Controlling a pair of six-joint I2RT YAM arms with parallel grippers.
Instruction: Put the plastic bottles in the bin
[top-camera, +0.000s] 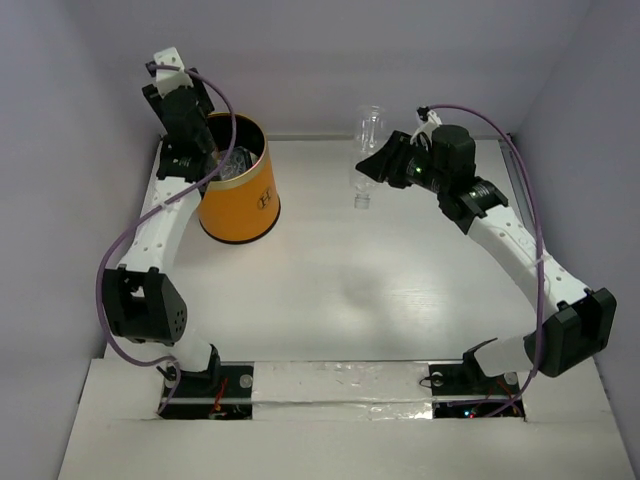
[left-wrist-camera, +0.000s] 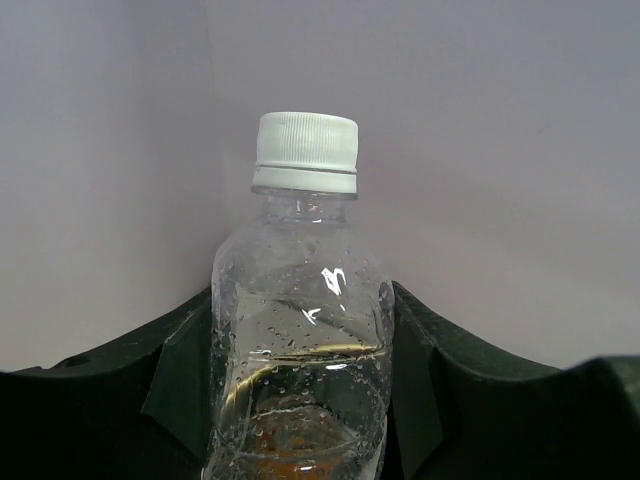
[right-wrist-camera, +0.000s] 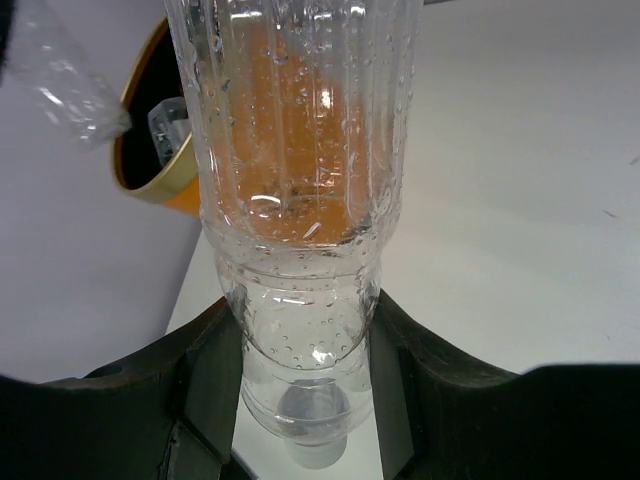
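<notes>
You have one white desk (top-camera: 400, 290), and one orange bin (top-camera: 238, 205) stands on it at the far left. Its small dark logo (top-camera: 266, 198) is too small to read. Two arms work here, each trailing one purple cable (top-camera: 520, 170). Two clear bottles show, neither labelled. Your left fingers (left-wrist-camera: 175, 390) grasp the white-capped bottle (left-wrist-camera: 300, 280) at the bin's left rim. Your right fingers (right-wrist-camera: 200, 400) grasp the second bottle (right-wrist-camera: 300, 150), cap end toward the wrist, well right of the bin. Something clear lies inside the bin, too blurred to name.
</notes>
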